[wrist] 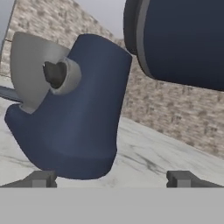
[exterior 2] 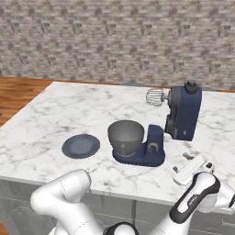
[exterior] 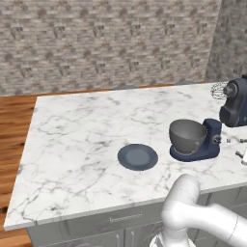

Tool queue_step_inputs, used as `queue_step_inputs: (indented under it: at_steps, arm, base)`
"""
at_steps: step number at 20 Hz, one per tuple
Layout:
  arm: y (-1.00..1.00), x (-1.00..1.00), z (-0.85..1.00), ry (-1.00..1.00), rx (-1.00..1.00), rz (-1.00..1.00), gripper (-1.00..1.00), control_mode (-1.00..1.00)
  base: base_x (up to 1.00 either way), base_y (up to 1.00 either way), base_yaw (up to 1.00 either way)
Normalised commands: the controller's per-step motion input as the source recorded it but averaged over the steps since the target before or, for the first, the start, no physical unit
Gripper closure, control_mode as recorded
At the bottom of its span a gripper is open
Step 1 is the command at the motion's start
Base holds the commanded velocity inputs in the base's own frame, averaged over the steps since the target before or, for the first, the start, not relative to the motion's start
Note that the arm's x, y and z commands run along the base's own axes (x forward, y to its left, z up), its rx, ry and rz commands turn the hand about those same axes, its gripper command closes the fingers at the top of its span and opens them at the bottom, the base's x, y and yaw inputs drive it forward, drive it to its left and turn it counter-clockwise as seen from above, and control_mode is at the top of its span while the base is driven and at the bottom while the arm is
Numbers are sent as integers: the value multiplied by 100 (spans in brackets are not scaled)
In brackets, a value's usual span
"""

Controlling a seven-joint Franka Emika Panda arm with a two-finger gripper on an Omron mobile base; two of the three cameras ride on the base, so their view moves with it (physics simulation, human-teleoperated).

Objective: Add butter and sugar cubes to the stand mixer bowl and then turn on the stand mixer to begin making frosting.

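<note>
My claw [wrist: 111, 178] is released, jaws spread wide, low over the counter [exterior: 77, 130] beside the mixer [exterior 2: 158, 126]. Mixer head is tilted back, whisk [exterior 2: 155, 97] raised. The grey bowl [exterior 2: 125, 136] sits on the mixer base; the knob [wrist: 57, 75] faces me. A dark plate [exterior: 138, 157] lies near the bowl.

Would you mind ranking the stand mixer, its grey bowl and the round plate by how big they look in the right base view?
1. The stand mixer, clearly largest.
2 and 3. The stand mixer bowl and the plate look about equally wide; the bowl is much deeper, the plate flat, so I would not rank them.
</note>
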Motion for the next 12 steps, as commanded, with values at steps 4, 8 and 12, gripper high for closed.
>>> queue_step_inputs:
  at_steps: [4, 8, 12]
  arm:
    - [0, 28, 0, 0, 0, 0, -100, -100]
    - [-1, 29, -2, 0, 0, 0, -100, -100]
    - [-8, 11, -1, 0, 0, 0, -100, -100]
  base:
    - [0, 0, 0]
    - [0, 0, 0]
    - [0, 0, 0]
